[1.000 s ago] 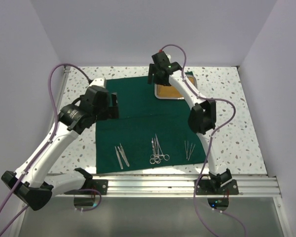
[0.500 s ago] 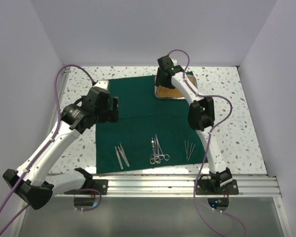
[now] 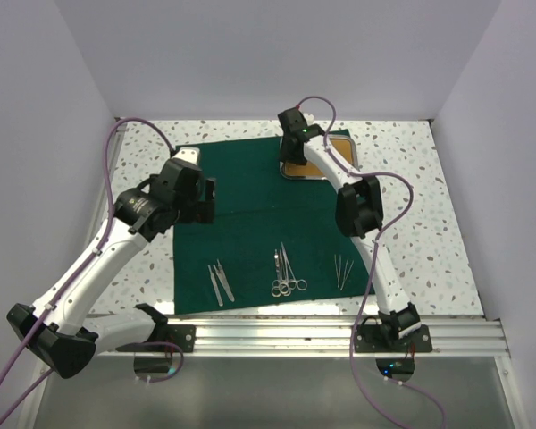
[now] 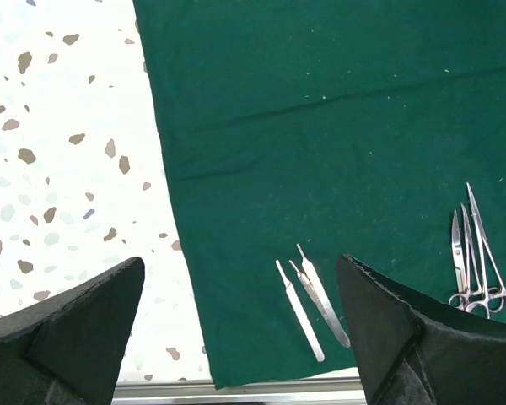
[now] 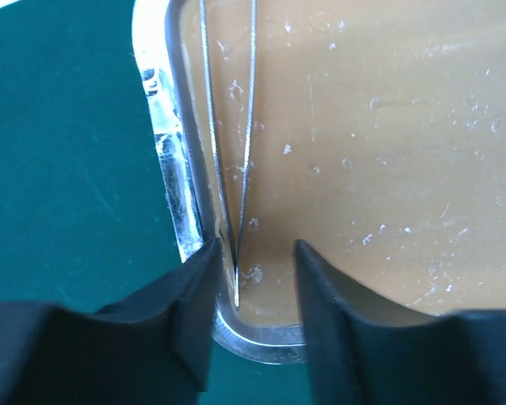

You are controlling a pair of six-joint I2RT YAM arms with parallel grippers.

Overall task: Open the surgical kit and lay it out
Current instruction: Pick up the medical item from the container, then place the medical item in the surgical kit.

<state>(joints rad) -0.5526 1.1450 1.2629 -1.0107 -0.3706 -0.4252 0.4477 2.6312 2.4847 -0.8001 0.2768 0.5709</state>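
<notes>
The dark green cloth wrap (image 3: 250,223) lies spread flat on the table. At its far right corner stands the steel tray (image 3: 344,143) with tan-gold lining. My right gripper (image 3: 291,154) reaches down into the tray's corner. In the right wrist view its jaws (image 5: 255,253) stand part open astride the joined end of thin silver tweezers (image 5: 234,253), which lie along the tray rim (image 5: 173,169) close to the left finger. Two flat silver tools (image 3: 220,282), scissors and forceps (image 3: 286,273) and thin tweezers (image 3: 342,270) lie in a row near the front. My left gripper (image 3: 205,198) hovers wide open and empty over the cloth's left edge (image 4: 240,278).
The speckled white tabletop (image 4: 59,169) shows left of the cloth (image 4: 320,110). A metal rail (image 3: 339,335) runs along the near edge. White walls close in the back and both sides.
My right gripper has dropped into the tray's corner and its jaws have narrowed round the tweezers' end. The left arm shifted only slightly.
</notes>
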